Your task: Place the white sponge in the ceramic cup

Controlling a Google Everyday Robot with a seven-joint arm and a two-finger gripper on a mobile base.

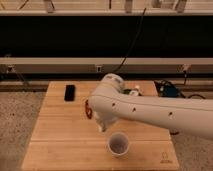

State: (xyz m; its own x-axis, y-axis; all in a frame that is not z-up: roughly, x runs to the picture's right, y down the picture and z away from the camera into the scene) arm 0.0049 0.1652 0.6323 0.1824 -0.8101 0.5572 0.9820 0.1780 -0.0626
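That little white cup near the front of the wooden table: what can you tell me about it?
The ceramic cup is small, round and white, glossy like glazed ceramic, with a greyish-purple shaded inside and no handle showing. It stands upright, mouth up, near the front edge of the wooden table. Nothing visibly touches it but the tabletop. The gripper hangs just above and to its left, on the big white arm.
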